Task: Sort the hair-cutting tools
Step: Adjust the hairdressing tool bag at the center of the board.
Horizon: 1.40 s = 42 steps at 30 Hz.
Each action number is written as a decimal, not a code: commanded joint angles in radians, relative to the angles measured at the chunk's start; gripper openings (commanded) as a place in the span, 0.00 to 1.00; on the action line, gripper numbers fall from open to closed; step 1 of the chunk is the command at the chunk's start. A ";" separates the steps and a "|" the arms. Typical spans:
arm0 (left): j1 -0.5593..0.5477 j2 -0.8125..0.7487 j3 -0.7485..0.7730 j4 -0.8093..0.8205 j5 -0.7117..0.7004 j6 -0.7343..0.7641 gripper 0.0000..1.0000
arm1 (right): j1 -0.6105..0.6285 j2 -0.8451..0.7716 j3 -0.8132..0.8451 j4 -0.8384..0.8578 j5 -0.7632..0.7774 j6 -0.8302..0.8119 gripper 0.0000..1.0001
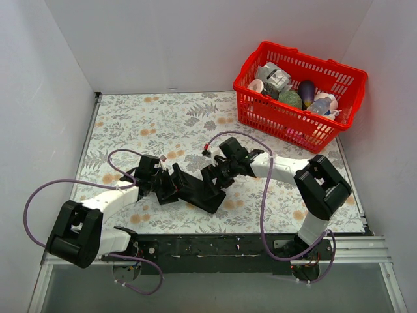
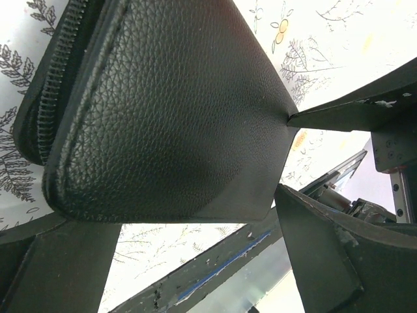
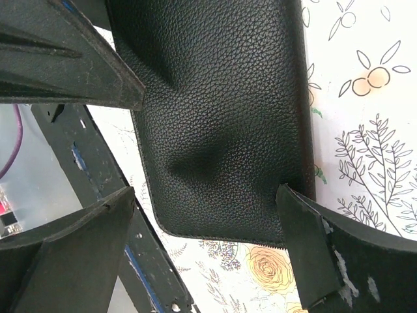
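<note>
No hair-cutting tools show in any view. A black leather zip case (image 1: 199, 189) lies on the flowered tablecloth between the two arms. My left gripper (image 1: 171, 186) stands open at its left end. In the left wrist view the case (image 2: 163, 111) fills the space above the gripper (image 2: 182, 208), and its zipper runs along the left edge. My right gripper (image 1: 216, 176) stands open over the case's right end. The right wrist view has the case (image 3: 228, 98) between and beyond the gripper (image 3: 207, 195), one corner by the right finger (image 3: 313, 248).
A red plastic basket (image 1: 287, 120) holding bottles and egg-shaped items stands at the back right corner. The black base rail (image 1: 215, 244) runs along the near table edge, close under both grippers. White walls close in the left, back and right sides.
</note>
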State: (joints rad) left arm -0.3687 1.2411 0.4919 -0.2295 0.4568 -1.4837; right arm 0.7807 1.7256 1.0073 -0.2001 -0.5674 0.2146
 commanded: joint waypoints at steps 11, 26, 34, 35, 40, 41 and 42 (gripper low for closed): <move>-0.001 -0.132 0.223 -0.160 0.097 -0.010 0.98 | 0.117 0.085 0.048 -0.045 0.199 -0.054 0.98; -0.009 0.052 0.267 -0.056 0.092 0.019 0.98 | 0.143 0.066 0.039 -0.059 0.210 -0.049 0.98; -0.016 0.173 0.194 0.045 0.017 0.062 0.98 | 0.150 -0.018 0.025 -0.074 0.218 -0.008 0.98; -0.018 0.193 0.189 0.053 0.010 0.065 0.98 | 0.153 -0.040 0.005 -0.071 0.219 0.035 0.98; -0.019 0.250 0.183 0.090 -0.020 0.072 0.98 | 0.215 -0.188 -0.093 0.001 0.210 0.225 0.98; -0.021 0.256 0.183 0.096 -0.020 0.071 0.98 | 0.227 -0.205 -0.111 0.014 0.215 0.258 0.98; -0.019 0.267 0.182 0.099 -0.020 0.069 0.98 | 0.239 -0.234 -0.142 0.043 0.216 0.328 0.98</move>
State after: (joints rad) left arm -0.3767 1.4475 0.6983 -0.1921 0.5137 -1.4521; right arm 0.9550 1.5848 0.9443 -0.2283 -0.3241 0.3275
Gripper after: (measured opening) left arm 0.982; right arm 0.982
